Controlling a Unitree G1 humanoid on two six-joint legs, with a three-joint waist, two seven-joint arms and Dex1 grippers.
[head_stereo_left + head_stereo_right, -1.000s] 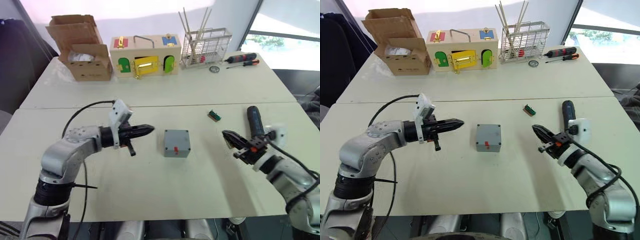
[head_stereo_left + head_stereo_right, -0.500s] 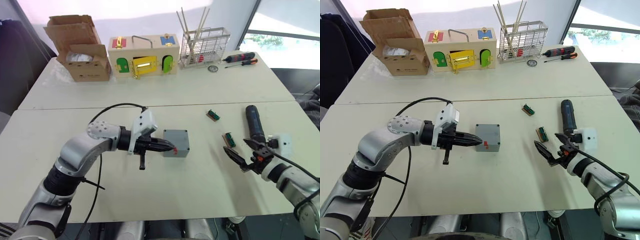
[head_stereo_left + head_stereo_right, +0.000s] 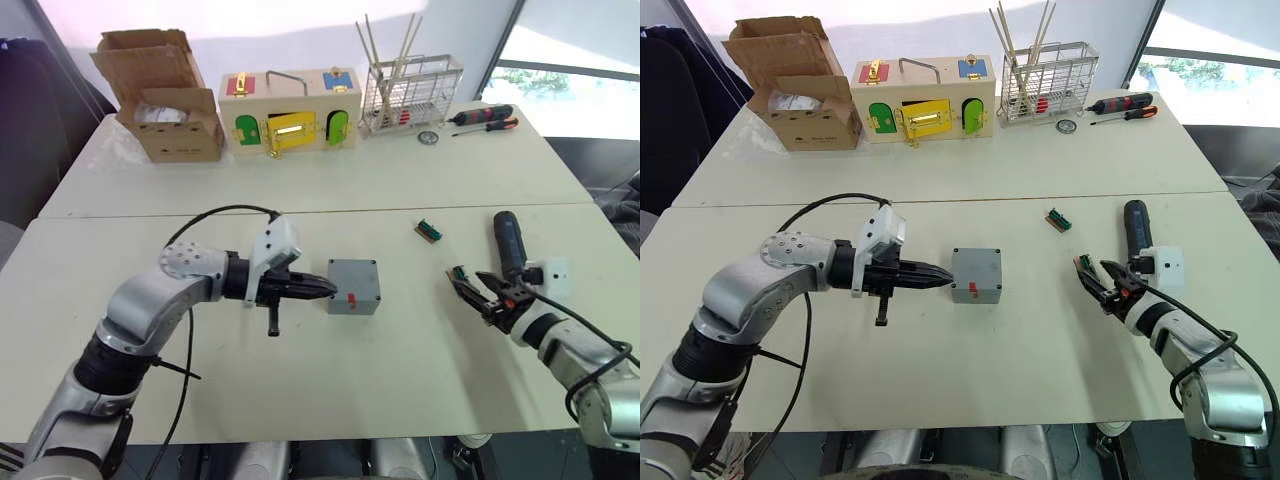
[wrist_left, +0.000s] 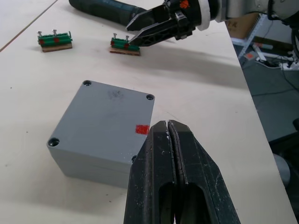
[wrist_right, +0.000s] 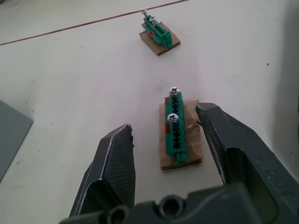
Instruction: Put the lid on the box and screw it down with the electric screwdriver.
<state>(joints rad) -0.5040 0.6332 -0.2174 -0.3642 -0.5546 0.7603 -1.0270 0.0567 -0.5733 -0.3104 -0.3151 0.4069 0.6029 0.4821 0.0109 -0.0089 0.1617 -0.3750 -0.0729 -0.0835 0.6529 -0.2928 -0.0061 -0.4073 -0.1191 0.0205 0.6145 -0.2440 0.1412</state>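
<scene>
The grey box [image 3: 353,287] stands mid-table with the lid [image 4: 107,116] lying on top of it, corner holes showing. My left gripper [image 3: 330,289] is shut and empty, its tips at the box's left side by a red mark [image 4: 142,129]. The electric screwdriver [image 3: 509,243] lies on the table at the right. Just beside it, my right gripper [image 5: 163,123] is open, its fingers on either side of a small green terminal block [image 5: 176,133] with two screws on a card base.
Another green terminal block [image 3: 429,230] lies farther back, near the table seam. Along the far edge stand a cardboard carton [image 3: 165,95], a wooden latch box [image 3: 290,108], a wire basket [image 3: 410,92] and two hand screwdrivers [image 3: 485,118].
My left gripper reached right to the box's side, staying shut. A green block now lies on the table by the right gripper, which drew back and then came down around it.
</scene>
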